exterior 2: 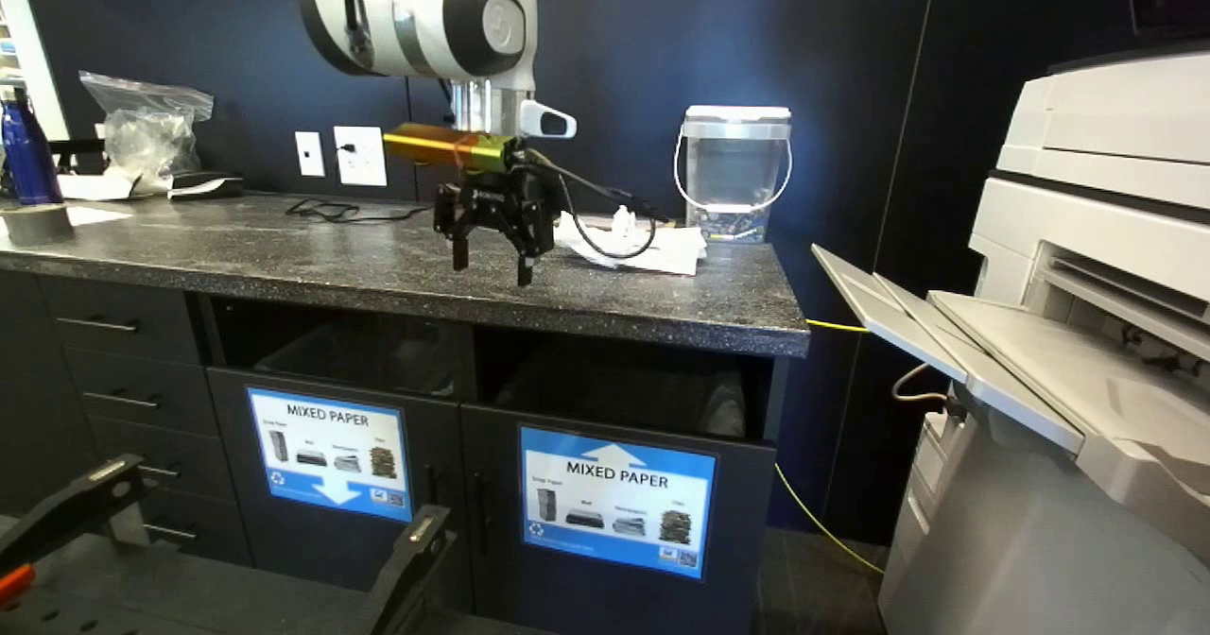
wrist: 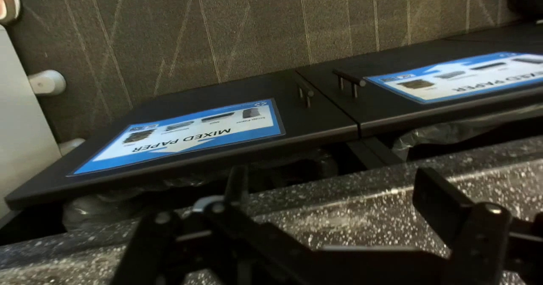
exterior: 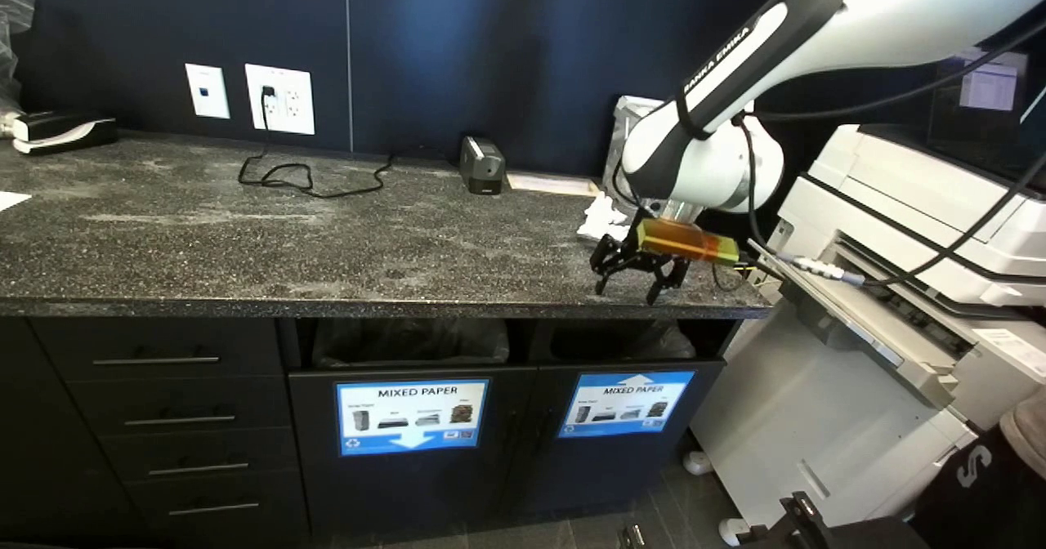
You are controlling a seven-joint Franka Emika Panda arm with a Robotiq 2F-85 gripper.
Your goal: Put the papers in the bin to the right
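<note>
In an exterior view the robot arm (exterior: 866, 34) hides most of the clear plastic bucket (exterior: 624, 124), and the hand (exterior: 627, 292) partly covers the crumpled white papers (exterior: 601, 219), whose number cannot be told. Both exterior views cut off the arm and the office copier (exterior 2: 1106, 144) at their edges. The depth of the right-hand bin (exterior 2: 614, 394) is lost in shadow; the fine print at the foot of its MIXED PAPER label (exterior 2: 617, 501) is too small to read. In the wrist view the bottom edge crops the hand.
</note>
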